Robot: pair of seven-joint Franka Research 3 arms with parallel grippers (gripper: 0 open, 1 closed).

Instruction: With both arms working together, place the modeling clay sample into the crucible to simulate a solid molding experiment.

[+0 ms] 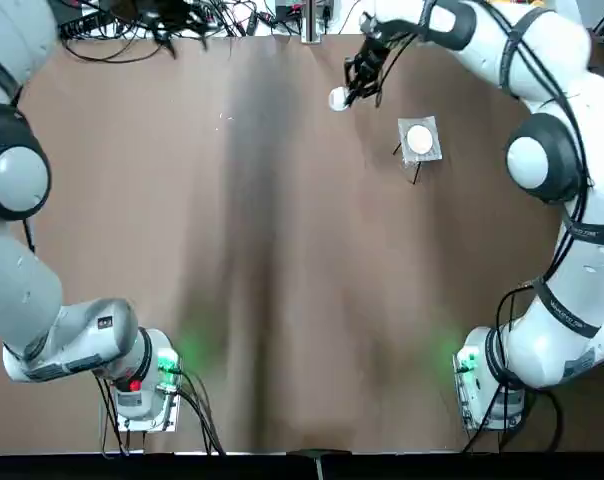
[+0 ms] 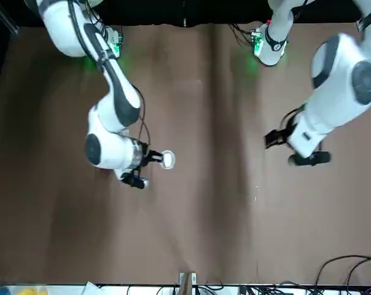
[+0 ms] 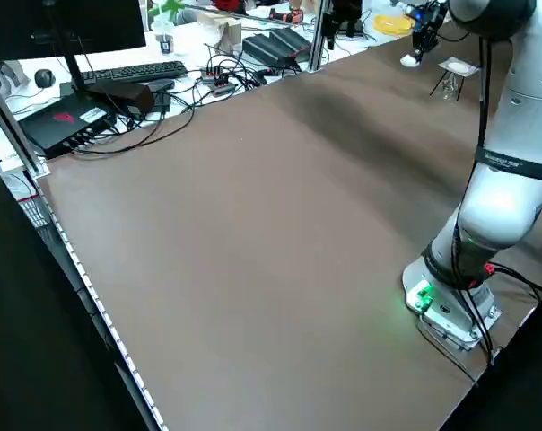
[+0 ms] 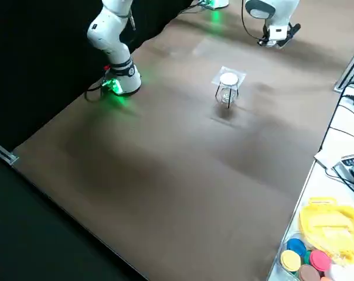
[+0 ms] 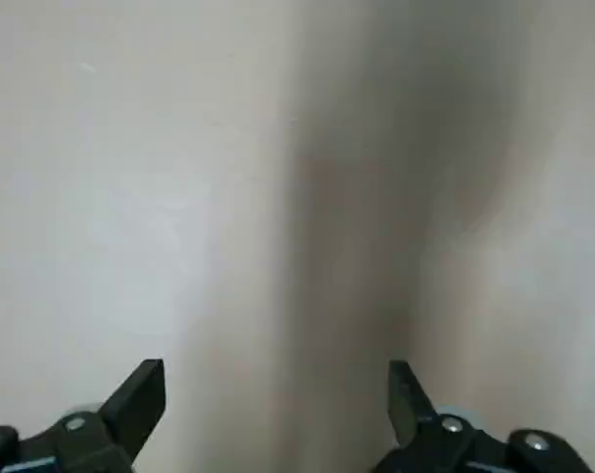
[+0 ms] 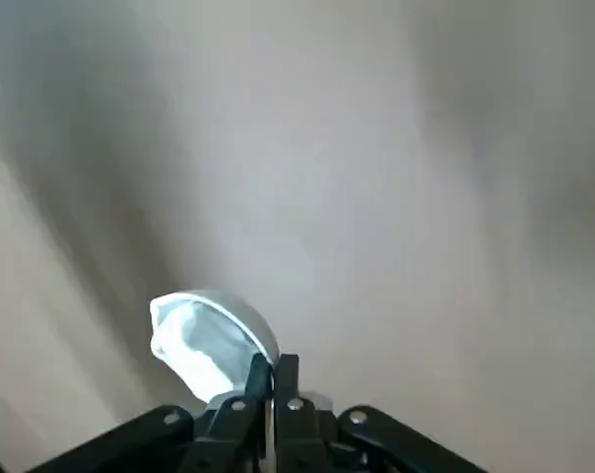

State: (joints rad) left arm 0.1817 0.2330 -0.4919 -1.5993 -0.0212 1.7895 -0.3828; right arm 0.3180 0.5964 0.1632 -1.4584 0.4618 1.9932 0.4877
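- The right gripper [image 6: 274, 370], out over the far part of the table, has its two fingers pressed together on the edge of the crucible [image 6: 211, 340]; an edge hold like this probably leaves the cup's mouth free for filling.
- The crucible sticks out past those fingertips, off the table; whether anything lies inside it cannot be told.
- The left gripper [image 5: 278, 384] is across from the right one, toward the robot's left and farther from the bases. Its fingers are spread with nothing between them, which suits a coming pinch on the clay.
- Pale specks [image 1: 222, 118] lie on the table between the two claws, nearer the left one and on its base side. The modeling clay sample may be among them, but they are too small to tell.
- The tripod stand [image 4: 217, 91] is to the robot's right of the right claw and a little nearer the bases, bearing a square pad [image 4: 242, 75] above a glass vessel [image 4: 227, 95]. Standing aside, it leaves room for the arms to meet.
- The likely next step is the right claw setting the cup down on the tripod stand; a thin edge grip could let it swivel if bumped.
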